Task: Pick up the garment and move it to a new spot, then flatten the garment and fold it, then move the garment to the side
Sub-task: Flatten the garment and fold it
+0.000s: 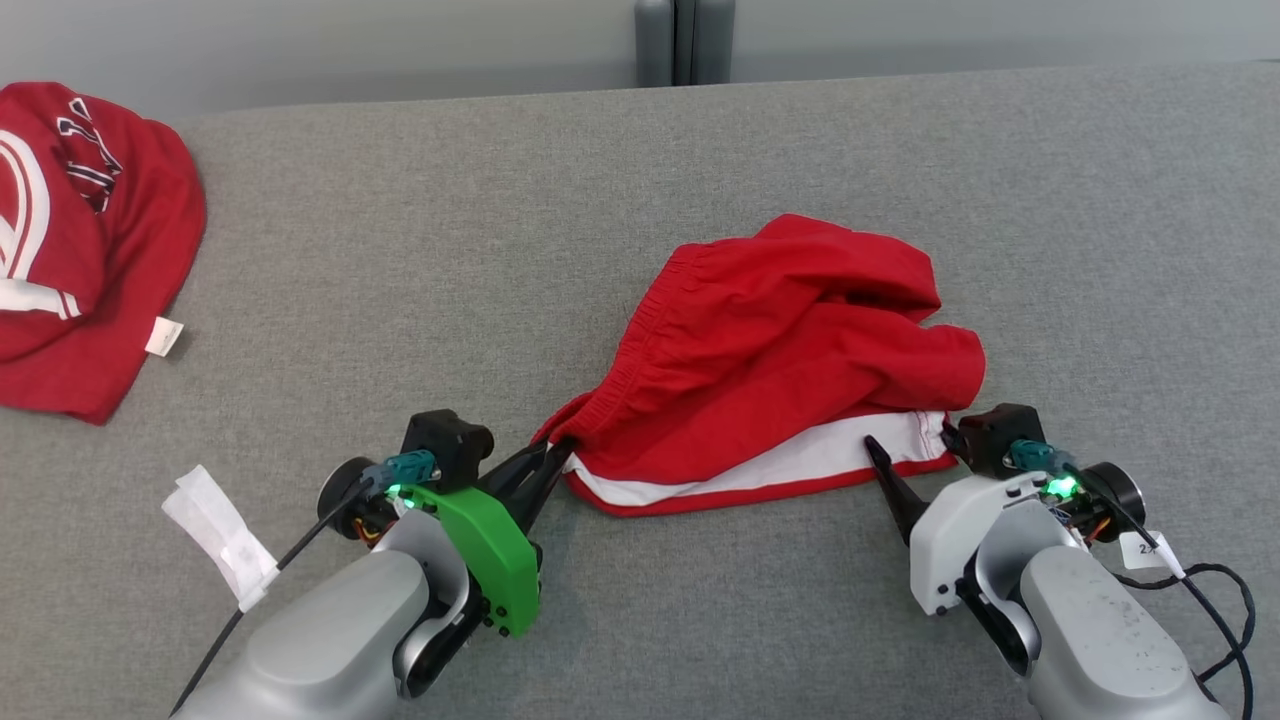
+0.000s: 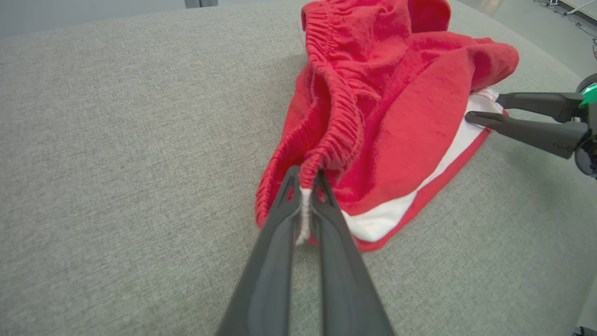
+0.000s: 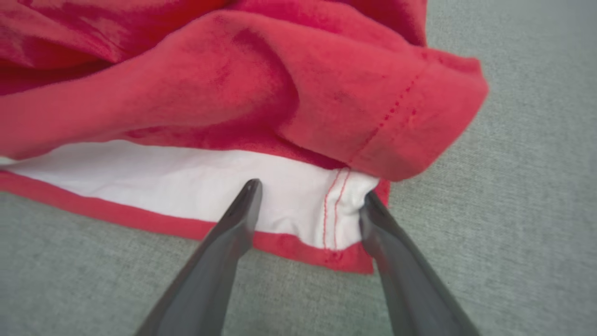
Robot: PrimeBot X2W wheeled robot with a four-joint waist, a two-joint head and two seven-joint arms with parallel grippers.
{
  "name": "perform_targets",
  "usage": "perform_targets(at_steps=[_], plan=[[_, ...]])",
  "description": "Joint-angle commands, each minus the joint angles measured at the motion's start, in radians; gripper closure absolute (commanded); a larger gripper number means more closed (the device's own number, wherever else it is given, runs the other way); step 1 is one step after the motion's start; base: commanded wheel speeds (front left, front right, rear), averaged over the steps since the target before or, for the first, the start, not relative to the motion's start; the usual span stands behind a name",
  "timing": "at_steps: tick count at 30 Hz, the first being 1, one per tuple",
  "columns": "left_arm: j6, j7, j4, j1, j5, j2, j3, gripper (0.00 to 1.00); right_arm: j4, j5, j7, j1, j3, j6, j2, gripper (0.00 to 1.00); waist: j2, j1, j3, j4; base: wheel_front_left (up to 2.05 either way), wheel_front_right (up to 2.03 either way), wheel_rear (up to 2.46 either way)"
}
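The garment (image 1: 780, 370), a pair of soft red knit shorts, lies bunched in loose rounded folds a little right of centre in the head view, on a flat grey table (image 1: 400, 250) covered in a felt-like, finely flecked cloth. Its waistband is a puckered, ribbed elastic strip that curves down the heap's left side, and along the lower edge runs a smooth white band bordered by a narrow red hem with red double stitching at the seam. The left gripper (image 1: 555, 455), at the lower left of the heap, has its two slim dark matte fingers pinched together on the end of the waistband, with a thin white edge of fabric squeezed between them in the left wrist view. The right gripper (image 1: 908, 435), at the heap's lower right corner, stands spread wide, its tapered fingertips either side of the stitched corner of the white band and holding nothing. A glossy green plastic cover (image 1: 485, 550) sits on the left wrist. At the upper left of the head view lies a second red garment (image 1: 90, 250) with white lettering and a small white label (image 1: 163, 336).
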State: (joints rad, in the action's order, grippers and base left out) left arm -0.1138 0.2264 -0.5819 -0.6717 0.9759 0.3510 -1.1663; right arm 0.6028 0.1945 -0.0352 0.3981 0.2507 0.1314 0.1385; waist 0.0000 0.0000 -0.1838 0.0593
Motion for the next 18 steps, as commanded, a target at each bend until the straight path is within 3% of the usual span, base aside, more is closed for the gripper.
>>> perform_targets(at_steps=[1, 10, 11, 15, 18], plan=[[0.005, 0.007, 0.005, 0.012, 0.004, 0.007, 0.005, 1.0, 0.0, 0.016, -0.001, 0.007, 0.013, -0.001, 0.006, 0.0, 0.0, 0.0, 0.0, -0.002, 0.0, 0.0, 0.0], [0.009, 0.009, 0.014, 0.012, 0.005, 0.011, 0.007, 1.0, 0.001, 0.063, -0.008, 0.044, 0.078, -0.001, 0.04, 0.0, 0.0, 0.0, -0.003, -0.008, 0.0, 0.0, 0.0], [0.009, 0.009, 0.015, 0.013, 0.007, 0.012, 0.007, 1.0, 0.002, 0.067, -0.009, 0.047, 0.084, -0.001, 0.044, 0.14, 0.0, 0.0, -0.002, -0.008, 0.0, 0.0, 0.0], [0.009, 0.009, 0.015, 0.017, 0.012, 0.013, 0.007, 1.0, 0.01, 0.087, 0.004, 0.057, 0.114, -0.001, 0.055, 0.49, 0.0, 0.0, 0.002, -0.005, 0.0, 0.0, 0.0], [0.009, 0.01, 0.016, 0.021, 0.016, 0.014, 0.007, 1.0, 0.015, 0.105, 0.01, 0.06, 0.138, -0.001, 0.061, 0.56, 0.0, 0.0, 0.004, -0.002, 0.0, 0.0, 0.0]])
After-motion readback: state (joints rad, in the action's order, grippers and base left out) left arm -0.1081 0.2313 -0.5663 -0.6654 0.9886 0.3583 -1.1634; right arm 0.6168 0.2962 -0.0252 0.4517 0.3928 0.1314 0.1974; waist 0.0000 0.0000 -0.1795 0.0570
